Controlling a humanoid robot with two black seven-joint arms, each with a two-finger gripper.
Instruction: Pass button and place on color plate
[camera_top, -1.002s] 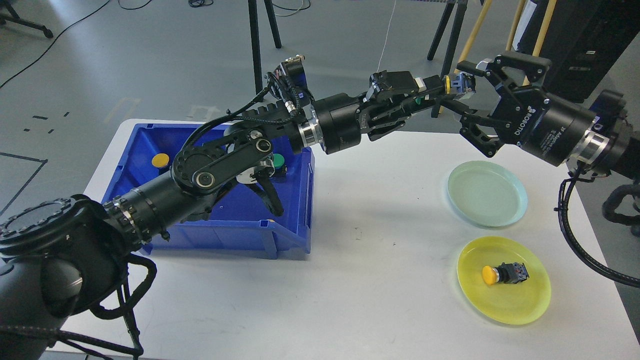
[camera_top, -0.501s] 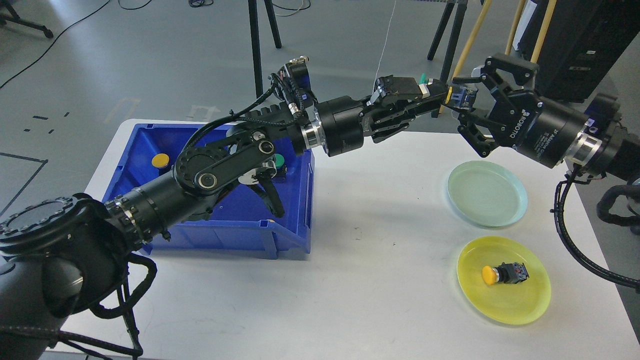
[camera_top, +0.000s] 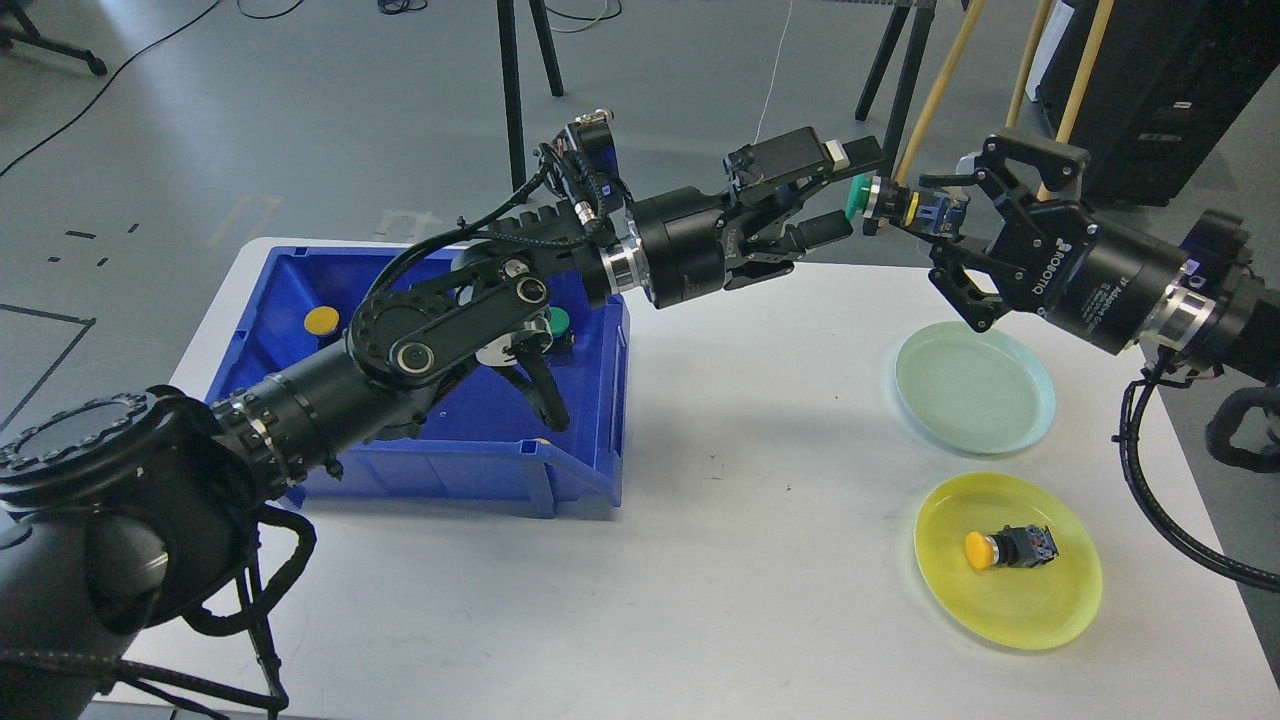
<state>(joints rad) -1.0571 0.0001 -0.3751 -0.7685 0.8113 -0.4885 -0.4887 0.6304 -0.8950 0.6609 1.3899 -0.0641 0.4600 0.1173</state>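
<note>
Above the far side of the white table, the right gripper is clamped on a green-capped push button with a silver collar and blue body. The left gripper stands spread apart just beside its cap. Below sit a green plate and yellow plate.

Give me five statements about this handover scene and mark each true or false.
1. The right end effector holds the green button. True.
2. The left end effector is clamped on that button. False: its fingers stand open.
3. The yellow plate holds a yellow button. True.
4. The green plate holds a button. False: nothing lies in it.
5. The blue bin sits right of both plates. False: it sits left.
</note>
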